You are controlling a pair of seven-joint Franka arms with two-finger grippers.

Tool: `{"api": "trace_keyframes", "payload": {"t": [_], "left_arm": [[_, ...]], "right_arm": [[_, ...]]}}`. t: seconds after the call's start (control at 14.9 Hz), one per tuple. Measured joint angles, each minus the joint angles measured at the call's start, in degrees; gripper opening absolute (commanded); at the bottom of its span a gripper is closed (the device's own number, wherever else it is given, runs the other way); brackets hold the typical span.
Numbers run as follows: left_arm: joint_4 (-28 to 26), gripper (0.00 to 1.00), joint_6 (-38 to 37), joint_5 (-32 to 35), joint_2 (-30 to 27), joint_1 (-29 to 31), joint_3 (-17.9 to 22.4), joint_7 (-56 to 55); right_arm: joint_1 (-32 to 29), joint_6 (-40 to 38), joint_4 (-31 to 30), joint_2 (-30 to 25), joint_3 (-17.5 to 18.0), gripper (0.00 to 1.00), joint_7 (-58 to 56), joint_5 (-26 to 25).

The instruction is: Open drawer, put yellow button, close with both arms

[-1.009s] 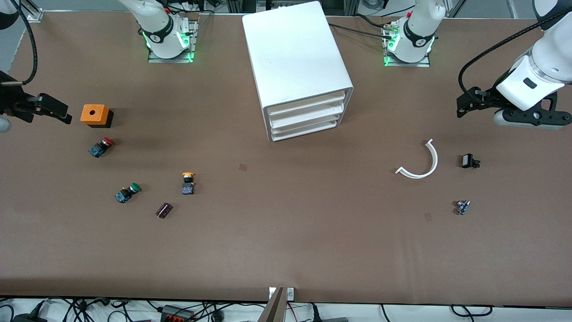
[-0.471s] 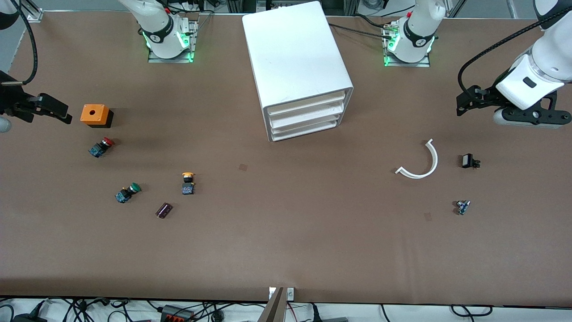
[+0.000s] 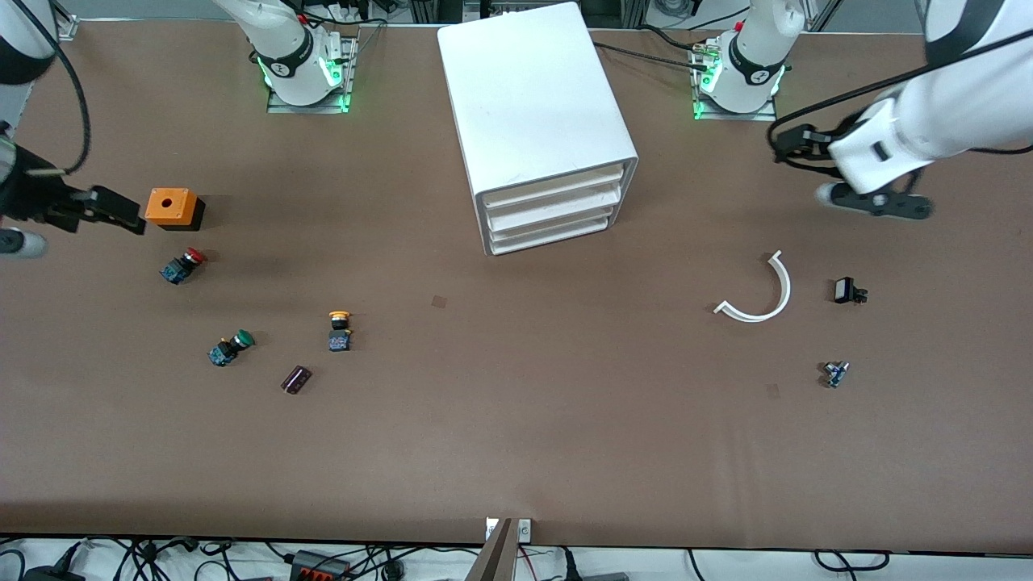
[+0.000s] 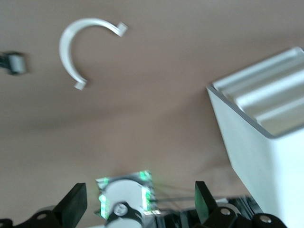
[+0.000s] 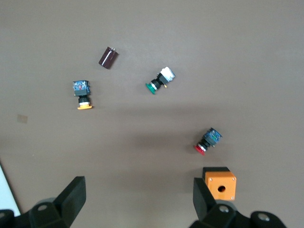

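Both arms hang empty over the table's ends; the drawer is shut and the button lies loose.

The right gripper (image 3: 121, 216) hovers fingers apart beside the orange box (image 3: 170, 207), likely staged near the switches. The yellow button (image 3: 340, 329) lies on the table on its side, nearer the front camera than the cabinet (image 3: 529, 105), whose top drawer (image 3: 552, 191) sits flush. The left gripper (image 3: 795, 145), jaws spread, hangs above the curved white strip (image 3: 763, 294), wrist angled toward the cabinet.
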Motion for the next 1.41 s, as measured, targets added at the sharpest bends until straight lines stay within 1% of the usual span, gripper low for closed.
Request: {"api": "trace_keyframes", "payload": {"t": [0.13, 0.27, 0.54, 0.74, 0.87, 1.08, 1.14, 1.21, 1.35, 1.41], "left_arm": [[0.0, 1.0, -0.3, -6.2, 3.2, -0.8, -0.2, 0.2], [0.1, 1.0, 1.0, -14.0, 6.5, -0.9, -0.2, 3.1], [0.0, 1.0, 5.4, -28.2, 13.1, -0.6, 0.0, 16.7], [-0.6, 1.0, 9.3, -36.2, 18.3, -1.4, -0.2, 26.7], [-2.8, 1.0, 14.1, -40.4, 20.6, -2.4, -0.6, 32.4], [-8.6, 1.0, 18.7, -47.1, 21.7, -2.8, -2.5, 39.6], [-10.4, 0.97, 19.2, -48.1, 21.7, -2.9, -3.0, 41.2], [-11.8, 0.88, 19.4, -48.7, 21.7, -2.9, -3.5, 42.4], [-13.6, 0.76, 19.5, -49.5, 21.7, -2.9, -4.2, 44.6], [-14.0, 0.73, 19.5, -49.7, 21.7, -2.9, -4.6, 45.5]], "right_arm": [[1.3, 2.4, -0.1, 2.4, 0.2, 1.0, 0.0, 0.0], [3.2, 4.9, -0.1, 4.9, 0.3, 1.0, 0.0, 0.0], [7.1, 9.0, -0.2, 9.3, 0.4, 1.0, 0.1, 0.0], [9.9, 13.7, -0.3, 13.2, 0.4, 1.0, 1.1, 0.0], [11.8, 17.7, -0.4, 16.1, 0.4, 1.0, 3.1, 0.0], [12.9, 21.0, -0.4, 19.8, 0.4, 1.0, 4.1, 0.0], [12.9, 21.7, -0.4, 21.1, 0.4, 1.0, 4.1, 0.0], [12.9, 22.4, -0.4, 22.5, 0.4, 1.0, 4.1, 0.0], [12.9, 24.0, -0.4, 25.1, 0.4, 1.0, 4.1, 0.0], [13.1, 24.3, -0.4, 26.3, 0.4, 1.0, 4.1, 0.0]]}}
